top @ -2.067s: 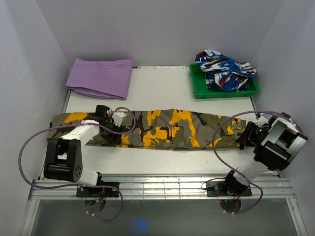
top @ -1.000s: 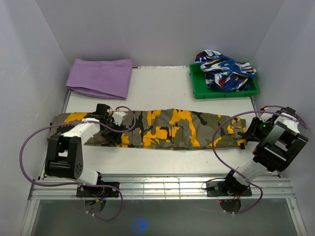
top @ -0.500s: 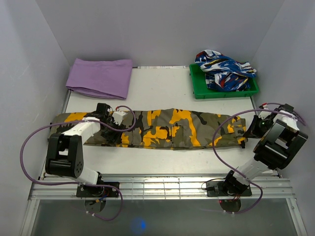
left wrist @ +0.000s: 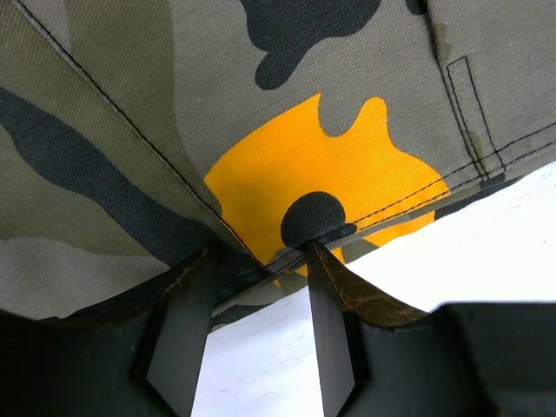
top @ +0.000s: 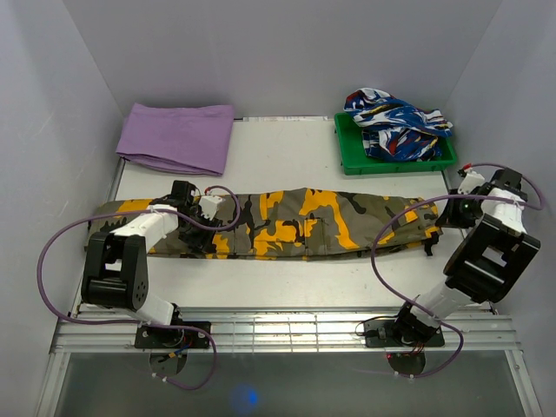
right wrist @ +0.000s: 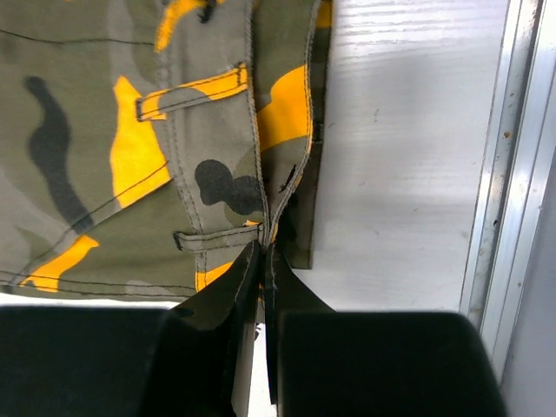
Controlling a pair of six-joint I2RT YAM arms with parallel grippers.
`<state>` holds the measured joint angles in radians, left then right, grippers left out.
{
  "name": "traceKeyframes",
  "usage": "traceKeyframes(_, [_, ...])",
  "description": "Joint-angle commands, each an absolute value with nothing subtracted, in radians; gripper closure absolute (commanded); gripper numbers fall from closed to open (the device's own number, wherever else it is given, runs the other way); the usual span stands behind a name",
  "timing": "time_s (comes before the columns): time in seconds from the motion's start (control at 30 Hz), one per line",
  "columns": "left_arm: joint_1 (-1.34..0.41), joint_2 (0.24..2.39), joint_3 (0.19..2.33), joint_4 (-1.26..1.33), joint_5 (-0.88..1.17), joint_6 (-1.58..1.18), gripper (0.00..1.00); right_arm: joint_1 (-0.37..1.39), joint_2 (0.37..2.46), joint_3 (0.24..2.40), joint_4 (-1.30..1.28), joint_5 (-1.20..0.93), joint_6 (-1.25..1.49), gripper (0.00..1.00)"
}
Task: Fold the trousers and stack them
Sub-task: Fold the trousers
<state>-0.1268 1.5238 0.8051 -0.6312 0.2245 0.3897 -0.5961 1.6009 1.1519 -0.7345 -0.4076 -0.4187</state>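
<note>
The camouflage trousers (top: 304,224) lie stretched out flat, left to right, across the middle of the table. My left gripper (top: 198,228) sits at their left part, on the near edge. In the left wrist view its jaws (left wrist: 261,252) stand apart, with the trousers' (left wrist: 295,156) hem lying across the fingertips (left wrist: 326,278) and bare table showing between the fingers. My right gripper (top: 445,215) is at the right end. In the right wrist view it (right wrist: 263,252) is shut on the waistband edge of the trousers (right wrist: 130,130), beside a belt loop.
A folded purple cloth (top: 178,137) lies at the back left. A green tray (top: 395,165) at the back right holds a blue, white and red garment (top: 395,122). The table's metal side rail (right wrist: 499,174) runs close to my right gripper. Walls enclose three sides.
My right gripper has moved back and to the right with the waistband in it, drawing the trousers' right end that way. The left gripper has hardly moved.
</note>
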Motion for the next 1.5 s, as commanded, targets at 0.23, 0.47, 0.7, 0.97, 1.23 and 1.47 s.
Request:
traceKeyframes(0.23, [-0.126, 1.643, 0.729, -0.524, 0.182, 0.442, 0.41, -0.603, 1.732, 0.971, -0.471, -0.232, -0.511, 0.92])
traceKeyframes(0.47, [-0.126, 1.487, 0.758, -0.636, 0.322, 0.532, 0.31, -0.603, 1.651, 0.920, -0.518, -0.224, -0.587, 0.92])
traceKeyframes(0.7, [-0.141, 1.286, 0.931, -0.778, 0.638, 0.597, 0.02, -0.595, 1.516, 1.011, -0.666, -0.420, -0.666, 0.31])
traceKeyframes(0.97, [-0.256, 1.434, 1.083, -0.651, 0.692, 0.492, 0.03, -0.437, 1.546, 1.164, -0.609, -0.546, -0.701, 0.29])
traceKeyframes(1.23, [-0.420, 1.692, 1.192, -0.465, 0.563, 0.373, 0.15, -0.313, 1.767, 1.287, -0.505, -0.499, -0.724, 0.38])
traceKeyframes(1.47, [-0.483, 1.859, 1.397, -0.383, 0.520, 0.290, 0.12, -0.299, 1.893, 1.310, -0.466, -0.450, -0.796, 0.32])
